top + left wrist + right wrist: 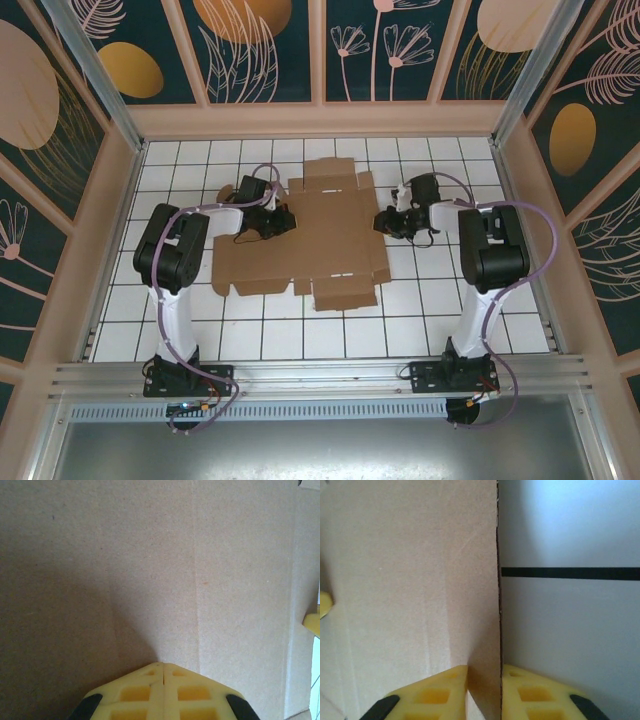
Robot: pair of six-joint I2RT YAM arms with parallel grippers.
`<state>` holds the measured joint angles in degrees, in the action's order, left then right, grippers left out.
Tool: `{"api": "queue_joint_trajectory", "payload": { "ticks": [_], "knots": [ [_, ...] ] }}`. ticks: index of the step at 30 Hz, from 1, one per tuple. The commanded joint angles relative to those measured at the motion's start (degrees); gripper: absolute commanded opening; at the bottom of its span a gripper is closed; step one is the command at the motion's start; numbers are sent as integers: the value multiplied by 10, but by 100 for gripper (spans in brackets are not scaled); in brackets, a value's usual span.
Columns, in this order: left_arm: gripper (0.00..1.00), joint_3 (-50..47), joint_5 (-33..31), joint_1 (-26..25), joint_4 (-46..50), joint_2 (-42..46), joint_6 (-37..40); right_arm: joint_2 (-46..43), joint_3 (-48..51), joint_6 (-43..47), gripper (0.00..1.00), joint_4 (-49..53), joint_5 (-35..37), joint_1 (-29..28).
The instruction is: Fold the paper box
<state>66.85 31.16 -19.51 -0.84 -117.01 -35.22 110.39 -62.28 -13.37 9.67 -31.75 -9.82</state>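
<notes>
the paper box [335,235], a plain brown corrugated cardboard sheet cut with flaps and slots, lies unfolded on the white tiled table [420,310], between the two arms. the left gripper [162,666], its yellow fingers pressed tight together with nothing between them, points down at the sheet's left part. the right gripper [485,670] stands narrow, straddling the sheet's right edge; whether its pads bite, i cannot tell. the board looks light and stiff, likely to bend cleanly only along its creases, and it may slide on the tiles. it is best taken at a flap edge, with the other side pinned down.
</notes>
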Motion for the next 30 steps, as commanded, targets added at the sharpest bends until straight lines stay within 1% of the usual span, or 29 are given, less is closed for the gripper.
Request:
{"api": "queue_joint_trajectory", "payload": {
  "ticks": [1,3,5,12,17,19,21,25,30],
  "knots": [
    [0,-7,31,-25,0,-14,-5,-28,-25,29,15,58,99,-18],
    [0,-8,37,-33,-2,-13,-6,-32,-34,36,11,74,142,-30],
    [0,-8,38,-39,-4,-10,-8,-37,-43,42,10,88,178,-41],
    [0,-15,58,-44,-24,-9,-25,-45,-59,68,10,119,269,-93],
    [0,-16,62,-45,-32,-14,-30,-36,-78,85,10,142,352,-144],
    [0,-16,64,-45,-33,-14,-32,-32,-86,90,10,151,379,-154],
    [0,-18,64,-45,-35,-14,-34,-30,-89,92,10,156,391,-158],
    [0,-17,64,-46,-36,-13,-35,-25,-101,95,10,166,388,-166],
    [0,-17,63,-46,-36,-19,-38,-7,-122,103,11,187,437,-194]
  ]
}}
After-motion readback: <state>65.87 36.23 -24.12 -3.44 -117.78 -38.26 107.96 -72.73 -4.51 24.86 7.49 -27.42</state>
